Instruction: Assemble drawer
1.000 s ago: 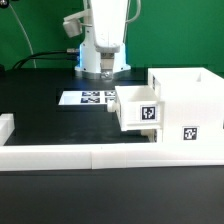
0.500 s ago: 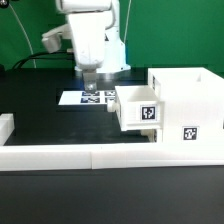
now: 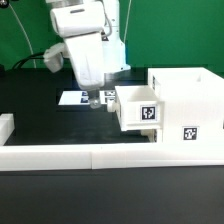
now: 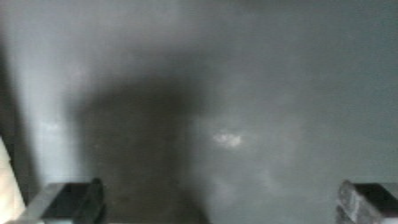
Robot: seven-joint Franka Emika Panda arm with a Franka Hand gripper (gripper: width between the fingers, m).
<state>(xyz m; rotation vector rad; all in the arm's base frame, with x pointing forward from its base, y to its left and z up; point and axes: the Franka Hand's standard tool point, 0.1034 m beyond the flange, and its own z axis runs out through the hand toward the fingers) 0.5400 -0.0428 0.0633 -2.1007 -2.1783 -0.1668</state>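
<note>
The white box shell (image 3: 186,100) stands at the exterior view's right, with tags on its front. One white tray (image 3: 138,110) sticks out of its left side and carries a tag. A second, closed tray partly shows below it. My gripper (image 3: 95,99) hangs low over the table just left of the tray, above the marker board (image 3: 84,98). In the wrist view my gripper (image 4: 221,206) is open and empty, with its fingertips (image 4: 73,203) wide apart over bare dark table. Nothing lies between them.
A long low white border wall (image 3: 90,155) runs along the front of the table. A small white block (image 3: 6,127) sits at the exterior view's far left. A pale edge (image 4: 7,185) shows at the side of the wrist view.
The arm has swung toward the exterior view's left and come lower, bringing the gripper down close to the marker board. The shell and tray have not moved.
</note>
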